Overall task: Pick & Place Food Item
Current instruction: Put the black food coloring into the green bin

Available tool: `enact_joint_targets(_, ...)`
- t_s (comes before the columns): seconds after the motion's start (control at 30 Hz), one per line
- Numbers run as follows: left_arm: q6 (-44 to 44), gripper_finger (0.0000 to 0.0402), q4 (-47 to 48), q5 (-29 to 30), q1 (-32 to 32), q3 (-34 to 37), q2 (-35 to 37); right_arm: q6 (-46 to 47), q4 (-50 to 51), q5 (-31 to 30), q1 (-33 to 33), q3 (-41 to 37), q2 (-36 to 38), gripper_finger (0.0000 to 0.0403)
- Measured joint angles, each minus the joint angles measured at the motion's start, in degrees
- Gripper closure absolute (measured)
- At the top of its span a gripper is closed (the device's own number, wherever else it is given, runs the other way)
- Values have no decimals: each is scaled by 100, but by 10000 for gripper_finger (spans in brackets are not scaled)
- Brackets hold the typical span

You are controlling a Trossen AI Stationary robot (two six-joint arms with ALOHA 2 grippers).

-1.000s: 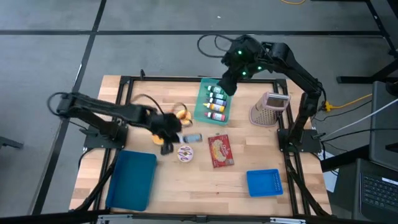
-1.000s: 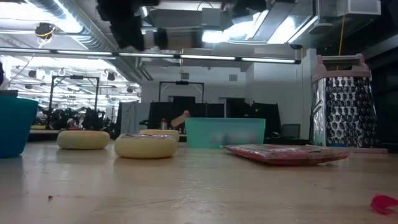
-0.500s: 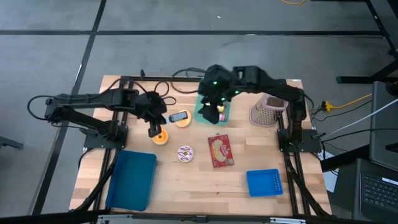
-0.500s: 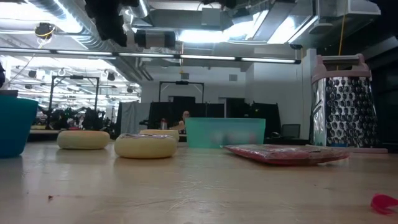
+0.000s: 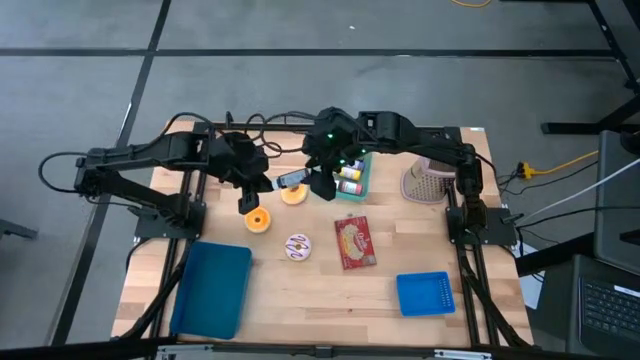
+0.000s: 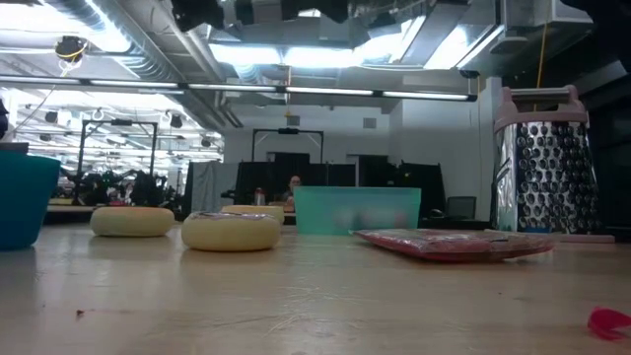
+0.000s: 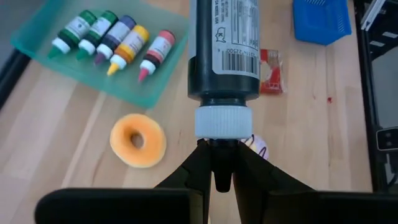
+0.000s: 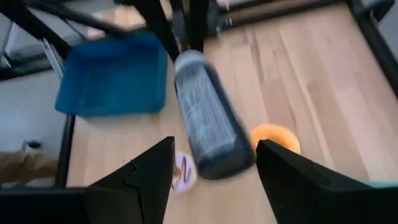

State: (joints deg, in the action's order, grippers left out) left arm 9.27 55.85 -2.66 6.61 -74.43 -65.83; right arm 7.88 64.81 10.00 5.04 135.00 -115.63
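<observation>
My left gripper [image 7: 214,163] is clamped on the tip of a dark bottle [image 7: 224,46], holding it up over the table [image 5: 300,290] above the donuts [image 5: 259,221]. Right gripper [image 8: 211,162] is wide open around its far end, gripping nothing.

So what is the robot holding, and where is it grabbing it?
The left gripper holds a dark bottle by its black tip; the open right gripper holds nothing.
</observation>
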Motion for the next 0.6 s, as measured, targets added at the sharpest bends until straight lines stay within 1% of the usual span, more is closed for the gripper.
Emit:
enact_joint_targets(0.07,-9,364,-45,-1,0,-39,-2,28,-295,106,0,0,0,179)
enact_joint_targets(0.17,-8,364,-28,3,0,-42,-4,89,-455,342,-1,0,0,178)
enact_joint_targets(0.6,-7,364,-146,31,-2,-39,20,18,-104,410,0,0,4,178)
